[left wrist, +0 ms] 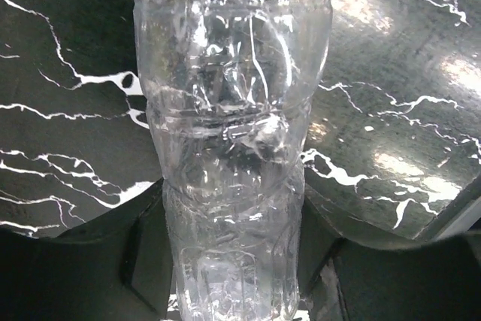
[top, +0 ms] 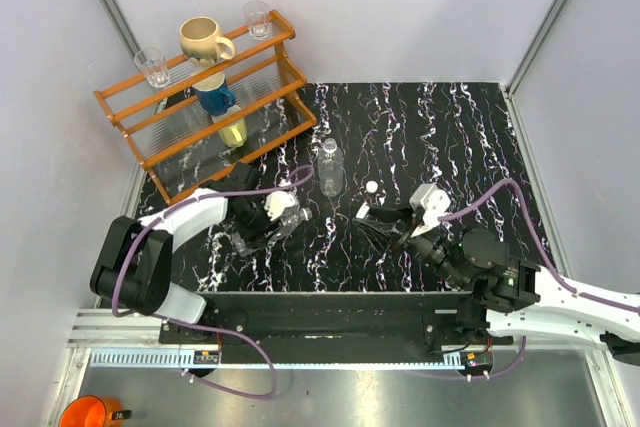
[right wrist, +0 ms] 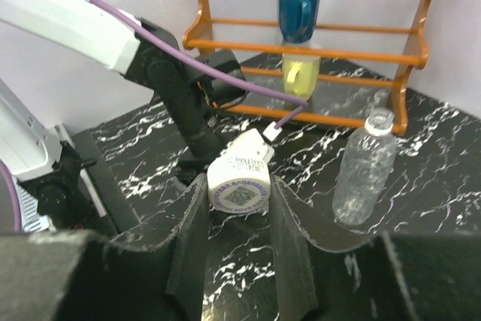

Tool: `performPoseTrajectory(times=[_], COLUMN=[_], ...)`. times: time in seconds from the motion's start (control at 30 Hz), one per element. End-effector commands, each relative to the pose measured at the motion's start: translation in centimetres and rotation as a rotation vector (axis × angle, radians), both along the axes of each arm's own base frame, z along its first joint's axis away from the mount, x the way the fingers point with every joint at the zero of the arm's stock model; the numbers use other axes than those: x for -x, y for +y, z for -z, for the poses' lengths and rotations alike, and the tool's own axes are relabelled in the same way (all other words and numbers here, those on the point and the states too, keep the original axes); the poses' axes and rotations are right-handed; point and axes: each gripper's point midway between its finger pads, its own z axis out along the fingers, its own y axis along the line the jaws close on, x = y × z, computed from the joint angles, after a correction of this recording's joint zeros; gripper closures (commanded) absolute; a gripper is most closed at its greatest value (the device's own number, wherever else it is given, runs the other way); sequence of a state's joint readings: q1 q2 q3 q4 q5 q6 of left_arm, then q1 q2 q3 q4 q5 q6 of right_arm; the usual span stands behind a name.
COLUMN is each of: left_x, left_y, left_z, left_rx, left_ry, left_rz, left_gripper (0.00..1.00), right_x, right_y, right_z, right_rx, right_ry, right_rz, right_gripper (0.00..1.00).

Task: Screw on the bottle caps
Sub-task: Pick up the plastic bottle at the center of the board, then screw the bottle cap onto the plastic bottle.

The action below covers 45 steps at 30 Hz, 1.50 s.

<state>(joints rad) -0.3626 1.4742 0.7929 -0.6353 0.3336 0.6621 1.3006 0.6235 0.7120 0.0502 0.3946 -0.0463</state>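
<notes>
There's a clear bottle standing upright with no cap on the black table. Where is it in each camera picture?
Top external: the standing bottle is near the centre, beside the wooden rack's right end.
Left wrist: not in it; that view shows a second bottle between the left gripper's fingers.
Right wrist: right of centre, beyond the white cap in the right gripper.
Shared landmark: the rack's blue mug, in top and right wrist views.
</notes>
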Motion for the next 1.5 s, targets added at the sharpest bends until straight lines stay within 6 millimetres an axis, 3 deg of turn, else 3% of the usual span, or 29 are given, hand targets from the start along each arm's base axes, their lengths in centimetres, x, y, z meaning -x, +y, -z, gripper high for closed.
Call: performPoseTrajectory(times=[0.0,0.03,0.07,0.1,0.13,0.2,0.23,0.3,0.43,0.67,0.97,1.1,1.27,1.47], left_x=[0.0,0.8,0.4,0.6,1.8,2.2,3.7,4.7,7.4,10.1,11.3,11.5,10.7,10.0], left_y=[0.1,0.1,-0.4,-0.4,-0.3,-0.7,-0.6,-1.1,-0.9,-1.3,-1.8,-2.1,-2.2,-2.5], left_z=[-1.9,-2.7,-5.2,-6.3,-7.5,-11.6,-12.4,-15.6,-18.3,-21.1,-23.4,-23.4,-22.6,-22.2], left_rx=[-0.013,-0.002,0.034,0.047,0.061,0.111,0.127,0.163,0.151,0.197,0.256,0.265,0.246,0.232], left_ry=[-0.104,-0.091,-0.154,-0.175,-0.16,-0.264,-0.244,-0.324,-0.341,-0.381,-0.406,-0.394,-0.397,-0.39], left_rz=[0.04,0.052,0.063,0.088,0.111,0.167,0.195,0.254,0.327,0.382,0.407,0.421,0.394,0.373], left_gripper=[0.47,0.48,0.48,0.48,0.48,0.48,0.48,0.48,0.52,0.57,0.57,0.57,0.57,0.58], right_x=[1.6,1.8,2.2,3.1,3.5,4.9,5.3,6.6,8.1,9.2,7.6,5.3,2.5,3.2], right_y=[1.2,1.4,1.5,1.8,2.0,2.2,2.5,2.5,3.1,4.2,5.6,5.8,6.1,7.8], right_z=[1.5,1.9,2.6,2.8,2.9,2.8,2.9,2.4,1.2,-0.9,0.7,1.3,0.1,0.8], right_rx=[0.017,0.024,0.035,0.044,0.054,0.084,0.104,0.134,0.166,0.236,0.346,0.344,0.293,0.304], right_ry=[0.102,0.119,0.149,0.159,0.17,0.193,0.203,0.216,0.228,0.198,0.185,0.214,0.223,0.26], right_rz=[-0.091,-0.106,-0.123,-0.173,-0.199,-0.275,-0.299,-0.369,-0.454,-0.546,-0.511,-0.47,-0.484,-0.611], right_gripper=[0.71,0.71,0.72,0.73,0.73,0.74,0.74,0.75,0.75,0.76,0.78,0.8,0.8,0.8])
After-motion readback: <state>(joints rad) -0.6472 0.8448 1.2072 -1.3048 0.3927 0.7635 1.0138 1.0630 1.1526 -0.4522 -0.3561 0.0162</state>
